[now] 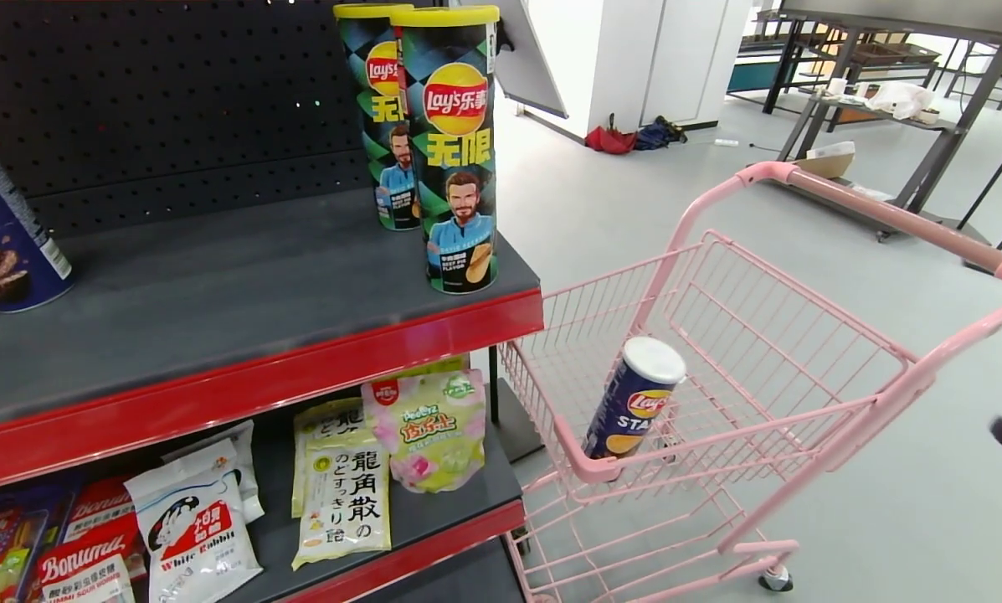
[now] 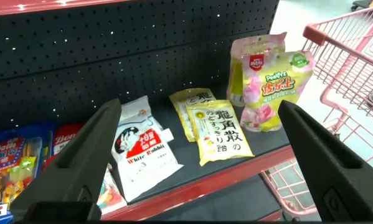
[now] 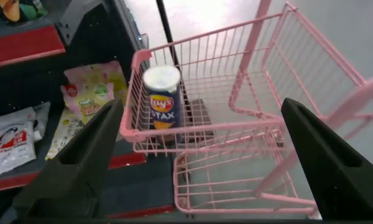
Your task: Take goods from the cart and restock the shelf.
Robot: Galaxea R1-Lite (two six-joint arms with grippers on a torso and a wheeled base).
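One chip can (image 1: 634, 400) in pink cart (image 1: 886, 216), shelf (image 1: 216, 285) beside

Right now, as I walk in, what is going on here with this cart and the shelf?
The robot is restocking a shop shelf from a pink cart. One blue chip can stands in the cart's corner beside the shelf, not yet gripped. The right gripper points toward it, open and apart. The left gripper, also open, faces the lower shelf's snack bags. Two green chip cans stand on the upper shelf.
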